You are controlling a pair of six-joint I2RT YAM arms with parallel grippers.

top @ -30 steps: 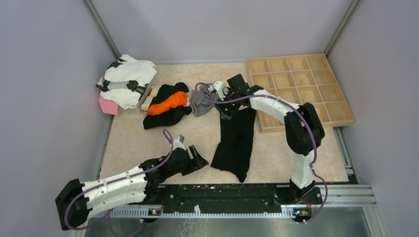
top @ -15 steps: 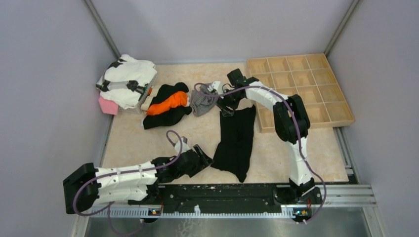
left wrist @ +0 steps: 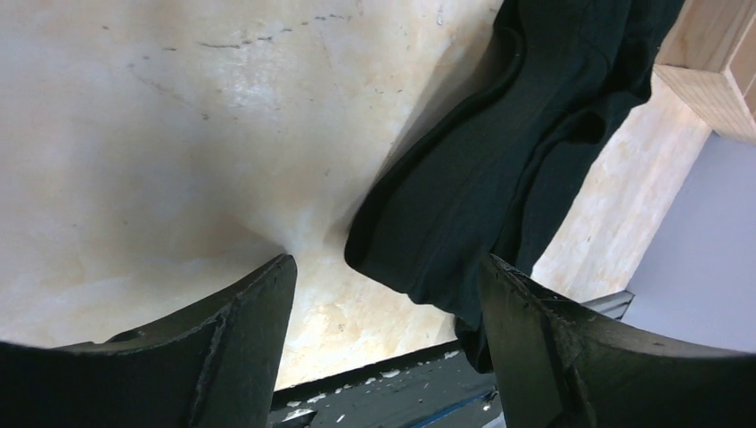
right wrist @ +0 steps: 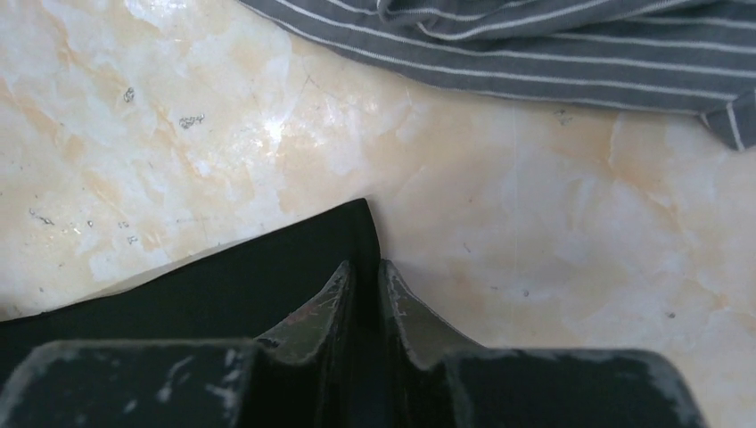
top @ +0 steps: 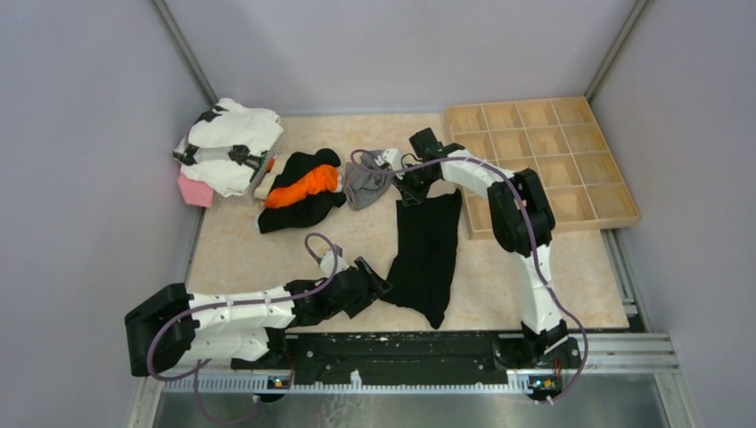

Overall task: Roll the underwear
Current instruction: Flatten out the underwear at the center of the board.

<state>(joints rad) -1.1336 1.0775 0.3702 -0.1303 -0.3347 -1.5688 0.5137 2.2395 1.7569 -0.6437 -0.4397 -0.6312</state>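
Note:
The black underwear (top: 426, 250) lies stretched flat on the table's middle, running from far to near. My right gripper (top: 406, 192) is shut on its far left corner; in the right wrist view the fingertips (right wrist: 365, 265) pinch the black cloth's (right wrist: 223, 285) edge. The grey striped underwear (top: 364, 183) lies crumpled just left of that gripper, and its stripes (right wrist: 553, 45) cross the top of the right wrist view. My left gripper (top: 370, 272) is open at the black cloth's near left corner. In the left wrist view that corner (left wrist: 499, 160) sits between the spread fingers (left wrist: 385, 267), untouched.
A wooden compartment tray (top: 544, 152) stands at the back right, next to the right arm. A black and orange garment heap (top: 303, 187), a white garment pile (top: 230, 143) and a pink item (top: 194, 190) lie at the back left. The black rail (top: 401, 348) borders the near edge.
My right gripper has closed on the black underwear's far corner. My left arm has slid right, bringing its open gripper up to the near left corner.

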